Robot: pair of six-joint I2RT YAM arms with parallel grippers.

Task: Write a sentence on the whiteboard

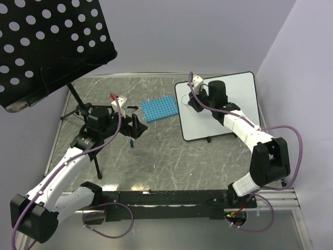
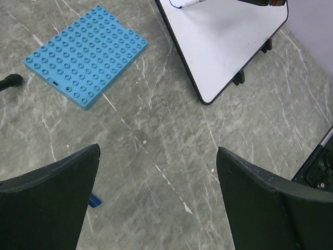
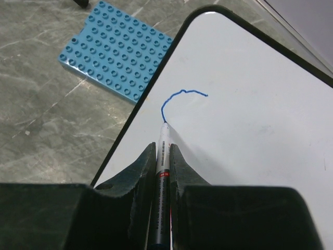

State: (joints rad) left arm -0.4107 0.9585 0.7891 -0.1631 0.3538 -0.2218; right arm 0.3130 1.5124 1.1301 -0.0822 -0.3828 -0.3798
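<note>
Whiteboard (image 1: 242,91): on the table (image 1: 171,156), far right, just right of the blue rack (image 1: 159,108).
Right gripper (image 3: 162,148): jaws pinching a marker (image 3: 162,161), whose tip touches the board at the end of a short curved blue stroke (image 3: 177,95).
Left gripper (image 2: 157,151): jaws spread wide, holding nothing, above the table.

Whiteboard (image 1: 244,86), rounded corners, far right on table (image 1: 171,151) — one curved blue stroke (image 3: 182,91) near its corner
</note>
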